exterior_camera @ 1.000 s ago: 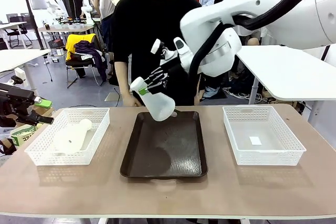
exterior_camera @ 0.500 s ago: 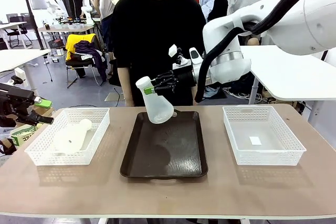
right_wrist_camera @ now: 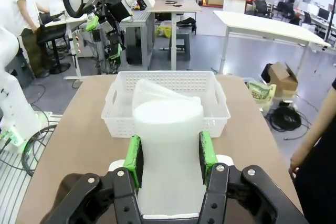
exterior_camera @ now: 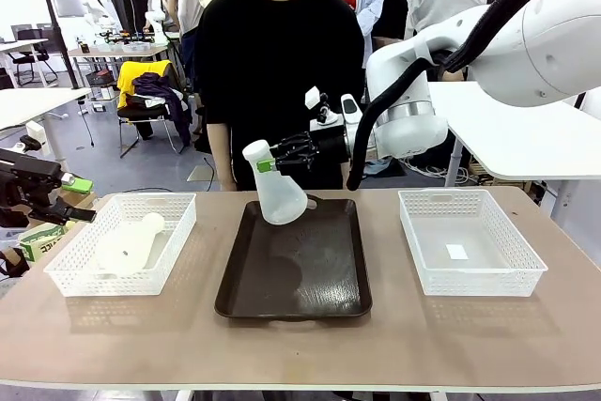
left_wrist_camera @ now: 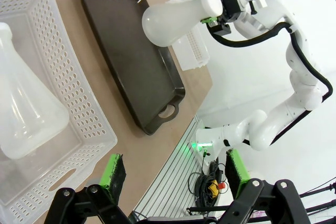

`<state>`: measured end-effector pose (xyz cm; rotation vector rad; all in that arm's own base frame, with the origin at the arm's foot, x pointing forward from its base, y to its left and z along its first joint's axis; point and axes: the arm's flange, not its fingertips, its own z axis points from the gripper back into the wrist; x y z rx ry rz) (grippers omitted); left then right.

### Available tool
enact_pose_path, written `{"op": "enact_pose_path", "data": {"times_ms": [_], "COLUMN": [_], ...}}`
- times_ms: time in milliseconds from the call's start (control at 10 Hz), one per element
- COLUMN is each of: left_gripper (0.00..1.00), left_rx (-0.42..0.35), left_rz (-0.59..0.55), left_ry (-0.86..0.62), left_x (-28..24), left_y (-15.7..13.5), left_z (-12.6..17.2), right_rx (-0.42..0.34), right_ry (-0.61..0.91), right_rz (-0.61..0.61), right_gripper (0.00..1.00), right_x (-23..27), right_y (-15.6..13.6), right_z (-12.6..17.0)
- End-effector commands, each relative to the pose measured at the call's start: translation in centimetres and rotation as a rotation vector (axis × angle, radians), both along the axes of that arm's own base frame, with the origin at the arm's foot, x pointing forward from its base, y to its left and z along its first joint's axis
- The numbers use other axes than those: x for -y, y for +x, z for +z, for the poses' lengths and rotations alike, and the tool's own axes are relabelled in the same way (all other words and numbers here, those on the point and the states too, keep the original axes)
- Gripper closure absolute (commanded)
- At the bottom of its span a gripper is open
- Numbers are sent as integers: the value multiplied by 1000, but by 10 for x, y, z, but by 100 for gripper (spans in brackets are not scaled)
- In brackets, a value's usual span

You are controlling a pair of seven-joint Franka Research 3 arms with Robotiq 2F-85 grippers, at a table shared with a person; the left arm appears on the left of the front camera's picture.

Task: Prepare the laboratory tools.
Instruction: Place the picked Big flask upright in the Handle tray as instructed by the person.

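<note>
One frosted flask [exterior_camera: 280, 196] hangs almost upright over the far end of the dark brown tray [exterior_camera: 296, 274], its base close above the tray. My right gripper [exterior_camera: 269, 162] is shut on its neck; in the right wrist view the green pads [right_wrist_camera: 135, 161] clamp the neck [right_wrist_camera: 168, 129]. The second flask [exterior_camera: 127, 241] lies on its side in the left mesh basket [exterior_camera: 178, 232], also seen in the left wrist view as the flask [left_wrist_camera: 26, 108]. My left gripper [left_wrist_camera: 175, 171] hovers open beside that basket [left_wrist_camera: 89, 114], with nothing between its fingers.
An empty white mesh basket [exterior_camera: 472, 269] with a small white label stands right of the tray. A person in black [exterior_camera: 282, 63] stands at the table's far side behind the tray. Bare tabletop [exterior_camera: 300, 345] runs along the near edge.
My right gripper has turned the flask from tilted to almost upright and lowered it slightly over the tray's far end, while the wrist drew back to the right. The left arm has not moved.
</note>
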<state>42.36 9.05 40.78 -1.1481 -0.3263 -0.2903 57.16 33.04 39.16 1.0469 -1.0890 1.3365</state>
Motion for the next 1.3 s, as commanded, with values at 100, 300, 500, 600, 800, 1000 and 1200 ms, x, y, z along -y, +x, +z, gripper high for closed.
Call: {"op": "enact_pose_path", "data": {"times_ms": [100, 300, 500, 600, 800, 1000, 1200], "left_gripper": [0, 0, 0, 0, 0, 0, 0], "left_rx": [5, 5, 5, 5, 5, 5, 5], "left_rz": [1, 1, 1, 1, 1, 1, 1], "left_ry": [-16, -16, -16, -16, -16, -16, -16], "left_x": [-2, -2, -2, -2, -2, -2, -2], "left_y": [1, 1, 1, 1, 1, 1, 1], "left_z": [3, 3, 3, 3, 3, 3, 3], "right_rx": [0, -96, -81, -84, -66, -57, -21], "right_ry": [0, 127, 222, 254, 320, 357, 359], "right_rz": [0, 49, 62, 61, 53, 101, 104], "right_gripper": [100, 100, 100, 100, 100, 100, 100], "right_x": [0, 19, 32, 36, 41, 39, 35], "right_y": [0, 13, 17, 18, 26, 35, 40], "right_z": [0, -30, -49, -56, -70, -83, -92]}}
